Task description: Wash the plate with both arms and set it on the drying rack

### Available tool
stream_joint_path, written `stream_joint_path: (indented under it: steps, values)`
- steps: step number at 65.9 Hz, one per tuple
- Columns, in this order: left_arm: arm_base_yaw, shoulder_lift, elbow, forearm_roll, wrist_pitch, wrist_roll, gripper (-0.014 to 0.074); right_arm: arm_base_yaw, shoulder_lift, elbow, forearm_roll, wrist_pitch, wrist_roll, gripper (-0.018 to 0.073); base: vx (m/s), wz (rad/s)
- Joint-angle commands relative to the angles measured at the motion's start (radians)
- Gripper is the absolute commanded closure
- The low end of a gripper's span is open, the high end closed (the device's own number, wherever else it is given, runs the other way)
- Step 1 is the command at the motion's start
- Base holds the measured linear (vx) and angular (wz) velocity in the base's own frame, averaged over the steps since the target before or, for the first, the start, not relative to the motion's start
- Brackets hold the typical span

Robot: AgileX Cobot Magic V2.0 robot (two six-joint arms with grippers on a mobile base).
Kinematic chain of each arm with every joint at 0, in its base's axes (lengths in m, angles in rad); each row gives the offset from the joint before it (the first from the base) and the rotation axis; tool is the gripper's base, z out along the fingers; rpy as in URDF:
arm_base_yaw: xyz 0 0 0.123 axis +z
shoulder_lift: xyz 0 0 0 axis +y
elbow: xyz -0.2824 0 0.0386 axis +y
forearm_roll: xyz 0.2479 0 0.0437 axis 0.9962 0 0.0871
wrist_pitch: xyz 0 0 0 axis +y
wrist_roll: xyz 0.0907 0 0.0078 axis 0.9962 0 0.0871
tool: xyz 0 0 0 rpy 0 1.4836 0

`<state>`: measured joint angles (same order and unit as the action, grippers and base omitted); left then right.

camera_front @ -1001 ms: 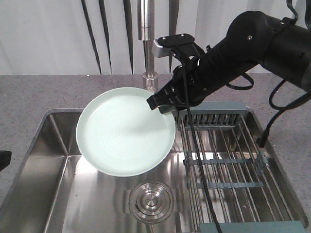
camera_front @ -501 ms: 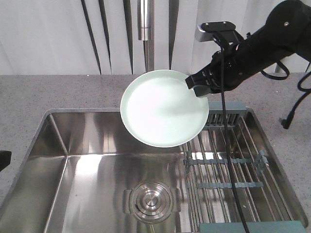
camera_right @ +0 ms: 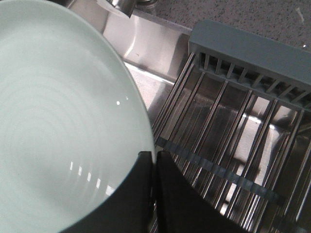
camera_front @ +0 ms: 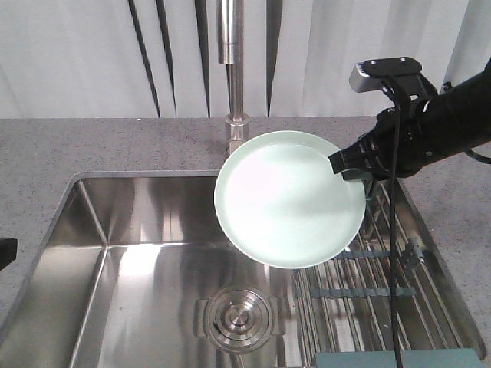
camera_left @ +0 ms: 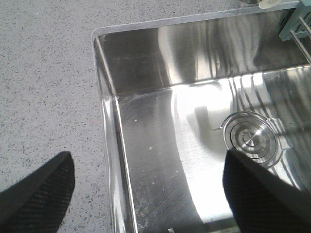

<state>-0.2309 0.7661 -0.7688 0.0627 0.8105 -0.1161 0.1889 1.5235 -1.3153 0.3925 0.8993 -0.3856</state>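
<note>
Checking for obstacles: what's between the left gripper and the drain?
Only bare sink floor between left gripper and drain, in the left wrist view.

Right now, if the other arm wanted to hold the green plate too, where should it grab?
Grab the plate by its low rim on the free edge, opposite where the right gripper pinches it. Come from the robot's left, over the sink. The plate hangs tilted in the air, so likely only its edge fits in the open left gripper.
</note>
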Motion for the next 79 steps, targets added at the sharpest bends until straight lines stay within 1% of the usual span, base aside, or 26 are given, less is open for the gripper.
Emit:
stream_joint_path:
  steps: [1, 14, 23, 32, 44, 54, 64, 79]
  values:
    - [-0.004, -0.005, -0.024, -0.001, -0.058, -0.010, 0.0011, -0.003, -0.064, 0.015, 0.031, -0.051, -0.008, 0.0561, 0.00, 0.00]
    - [-0.004, -0.005, -0.024, -0.001, -0.058, -0.010, 0.0011, -0.001, -0.108, 0.106, 0.039, -0.053, -0.008, 0.0561, 0.00, 0.00]
    - [-0.004, -0.005, -0.024, -0.001, -0.058, -0.010, 0.0011, 0.026, -0.135, 0.155, 0.038, -0.066, -0.008, 0.0561, 0.00, 0.00]
    - [-0.004, -0.005, -0.024, -0.001, -0.058, -0.010, 0.0011, 0.081, -0.138, 0.166, 0.037, -0.066, 0.004, 0.0561, 0.00, 0.00]
    - [-0.004, -0.005, -0.024, -0.001, -0.058, -0.010, 0.0011, 0.167, -0.125, 0.165, 0.039, -0.110, 0.023, 0.0561, 0.00, 0.00]
    - [-0.004, -0.005, -0.024, -0.001, -0.058, -0.010, 0.0011, 0.216, -0.076, 0.119, 0.040, -0.119, 0.050, 0.0561, 0.00, 0.00]
    - [-0.004, -0.005, -0.024, -0.001, -0.058, -0.010, 0.0011, 0.269, -0.007, 0.023, 0.037, -0.117, 0.057, 0.0561, 0.00, 0.00]
    - [-0.004, -0.005, -0.024, -0.001, -0.058, -0.010, 0.0011, 0.277, 0.117, -0.152, 0.030, -0.089, 0.060, 0.0561, 0.00, 0.00]
